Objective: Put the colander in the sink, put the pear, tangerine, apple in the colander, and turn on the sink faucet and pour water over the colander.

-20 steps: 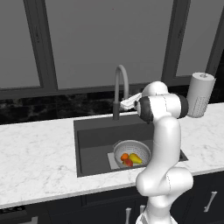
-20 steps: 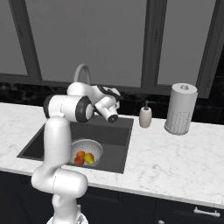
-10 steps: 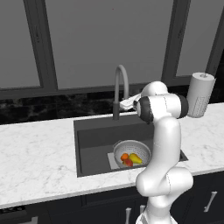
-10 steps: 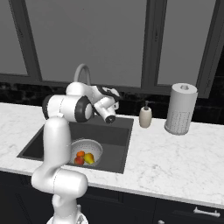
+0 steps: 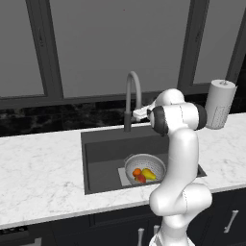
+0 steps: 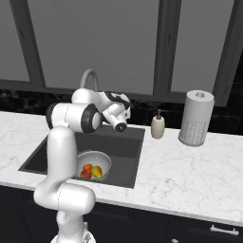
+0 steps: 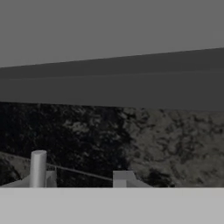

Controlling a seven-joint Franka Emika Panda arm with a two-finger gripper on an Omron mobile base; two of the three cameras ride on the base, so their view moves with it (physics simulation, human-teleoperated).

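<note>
Change since earlier frame: almost nothing; arm, hand and fruit sat where they had a second before, the hand staying up by the tap
Done: colander (image 5: 144, 166) stood in the sink (image 5: 101, 156), on the lighter patch toward its front right; pear (image 5: 149, 174), tangerine (image 5: 137, 171) and apple (image 5: 141, 178) lay inside it
Left: sink faucet (image 5: 132, 98) not yet running, judging by no water showing; its spout arched over the basin's back, not over the colander
Gripper: reached in beside the faucet's base (image 5: 139, 113); whether its fingers stood apart or closed on the tap could not be told
Left base view: hand near the tap, paper towel roll (image 5: 219, 104) at far right
Right base view: soap bottle (image 6: 158, 126) beside the sink, wrist hiding the hand
Hand view: dark speckled backsplash (image 7: 131, 140) and window sill close ahead
</note>
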